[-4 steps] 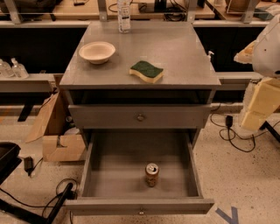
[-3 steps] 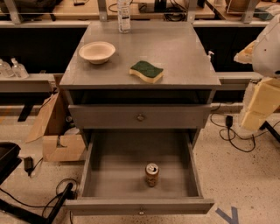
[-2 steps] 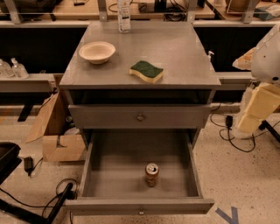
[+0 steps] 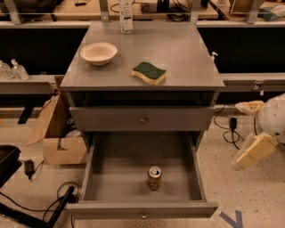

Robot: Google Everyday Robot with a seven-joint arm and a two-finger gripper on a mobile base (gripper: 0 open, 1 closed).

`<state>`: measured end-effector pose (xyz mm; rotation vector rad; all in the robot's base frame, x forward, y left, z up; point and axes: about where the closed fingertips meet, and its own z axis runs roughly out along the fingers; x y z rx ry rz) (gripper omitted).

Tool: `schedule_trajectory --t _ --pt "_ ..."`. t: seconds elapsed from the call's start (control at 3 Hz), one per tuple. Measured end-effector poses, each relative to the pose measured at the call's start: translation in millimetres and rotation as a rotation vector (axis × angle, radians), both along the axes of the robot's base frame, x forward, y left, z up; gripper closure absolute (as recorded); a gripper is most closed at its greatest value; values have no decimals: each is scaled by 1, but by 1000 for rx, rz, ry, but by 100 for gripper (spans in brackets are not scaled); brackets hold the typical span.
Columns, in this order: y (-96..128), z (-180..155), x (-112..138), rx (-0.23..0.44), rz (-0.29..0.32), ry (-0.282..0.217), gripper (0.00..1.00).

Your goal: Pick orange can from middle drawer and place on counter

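Pincer (image 4: pixel 239 136) spread, empty | orange can (image 4: pixel 154 177) upright, left of and below pincer | standing in middle drawer (image 4: pixel 118 171)

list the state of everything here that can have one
orange can: upright in the middle drawer, not held
middle drawer: pulled open
upper drawer: shut
bowl: upright, empty, on the counter
sponge: flat, green side up
bottle: upright at the counter's back edge
gripper: right of the middle drawer, apart from the orange can
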<state>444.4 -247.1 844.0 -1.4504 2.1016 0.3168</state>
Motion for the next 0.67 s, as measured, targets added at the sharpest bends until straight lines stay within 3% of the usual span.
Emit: schedule_trajectory --t 0.33,0.67 --pt "1 -42 13 209 -21 -90 0" --pt "5 -48 17 287 -17 -121 0"
